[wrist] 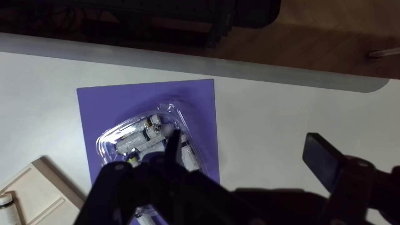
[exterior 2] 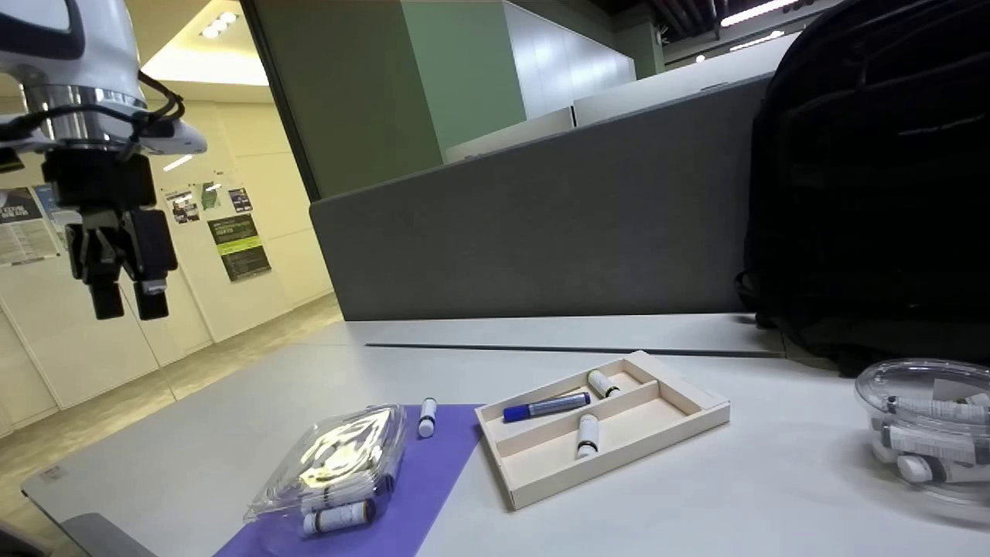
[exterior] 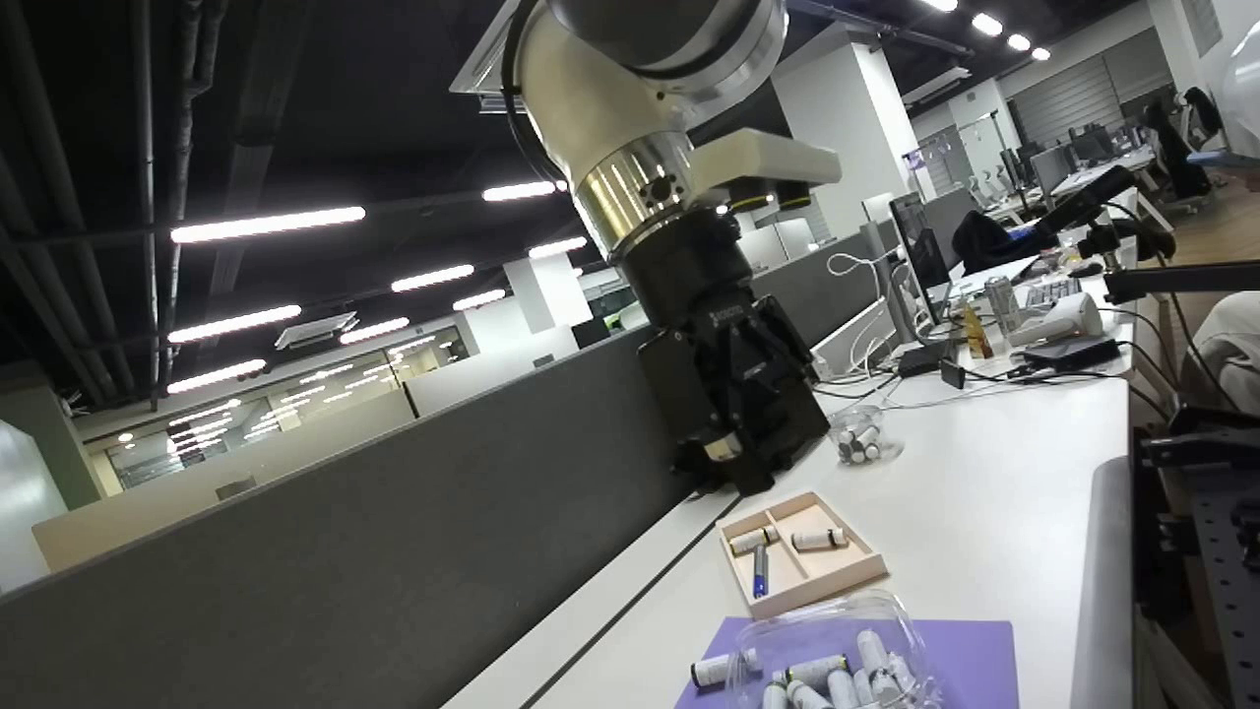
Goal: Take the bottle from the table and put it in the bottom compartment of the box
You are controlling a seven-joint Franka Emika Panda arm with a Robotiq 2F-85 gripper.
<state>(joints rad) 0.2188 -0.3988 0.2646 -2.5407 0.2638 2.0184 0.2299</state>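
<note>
Wrist view: fingers [wrist: 322, 162] gaped wide, empty, and the likely bottle [wrist: 146, 220] lay well below, left of their gap, length roughly across their closing line!

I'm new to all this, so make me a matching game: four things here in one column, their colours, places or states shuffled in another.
Things:
1. the marker
2. the hand
3. the mat
4. the box

Colour, place or state:
A. wood-coloured
B. lying in the box
C. in the air, open, gripping nothing
D. purple

Pairs: 1-B; 2-C; 3-D; 4-A
</note>
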